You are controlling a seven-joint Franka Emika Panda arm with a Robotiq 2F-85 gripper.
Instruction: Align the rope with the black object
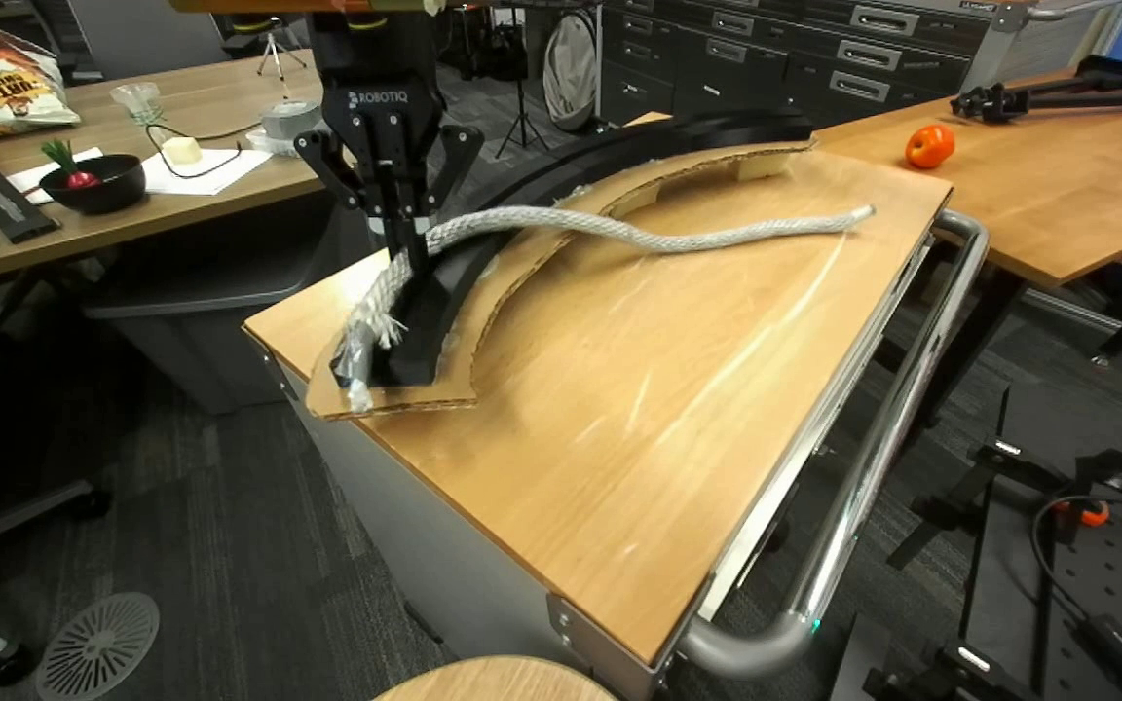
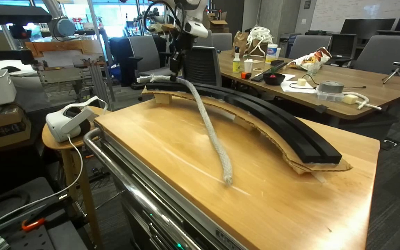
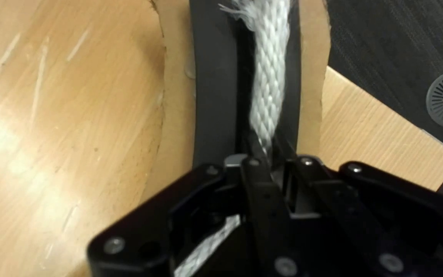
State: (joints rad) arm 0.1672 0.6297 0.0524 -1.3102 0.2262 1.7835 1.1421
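Long table (image 2: 366, 80) in the background, bearing among other items a dark bowl (image 1: 93, 183). Foreground: wooden worktop (image 2: 290, 208), flanked along one side by a metal bar (image 1: 878, 458). Above it, a curved sheet of brown cardboard (image 1: 498, 282), raised on small blocks (image 2: 163, 99). On the cardboard, the black strip (image 2: 273, 126), a wide arc with a groove (image 3: 244, 88) along its length. The pale braided rope (image 2: 207, 121) follows the strip near one end of the arc, then crosses strip and cardboard and trails over the worktop to its far end, well apart from the strip. The gripper (image 3: 268, 148) is clenched on the rope over the strip. In the wrist view, the stretch beyond the grip overlies part of the groove and the band beside it; whether it touches either cannot be told. Finest detail: frayed fibres (image 3: 248, 13) spreading from this stretch, near the rope's grey, taped-looking tip.
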